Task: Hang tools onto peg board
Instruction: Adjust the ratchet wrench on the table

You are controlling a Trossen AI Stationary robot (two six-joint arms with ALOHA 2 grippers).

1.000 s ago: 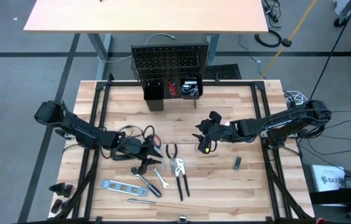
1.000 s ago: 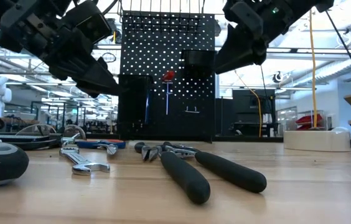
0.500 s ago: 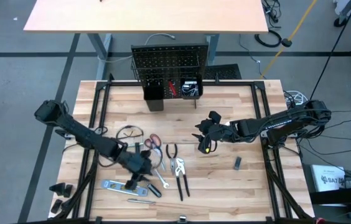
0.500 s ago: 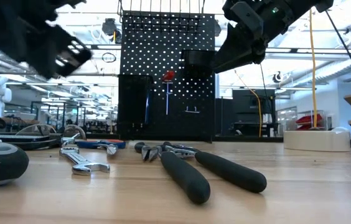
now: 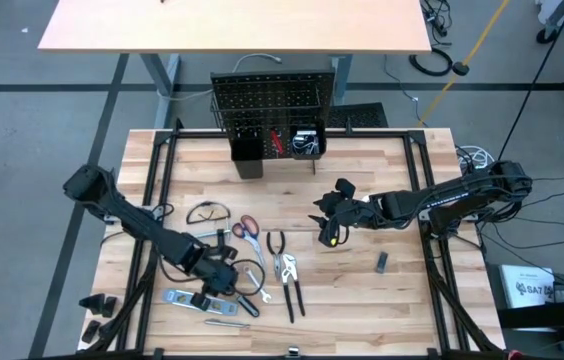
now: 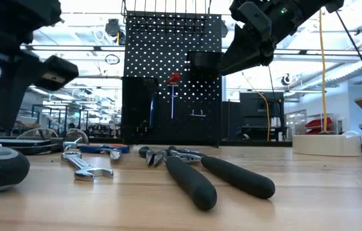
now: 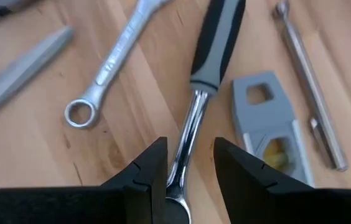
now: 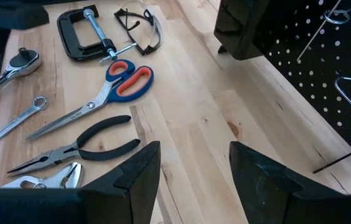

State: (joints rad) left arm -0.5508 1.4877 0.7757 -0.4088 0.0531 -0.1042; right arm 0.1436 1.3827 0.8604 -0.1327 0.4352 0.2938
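In the high view, the left gripper is seen low over the near-left cluster of tools, directly above the chrome ratchet wrench with the black-and-grey handle, whose long axis runs diagonally from far-left to near-right; the right gripper is held well apart at mid-table, so the left arm is judged nearer. In the left wrist view, the open fingers are set astride the wrench's shaft without touching it. In the right wrist view, the right gripper's jaws stand open and empty. The upright black perforated peg board stands at the far edge.
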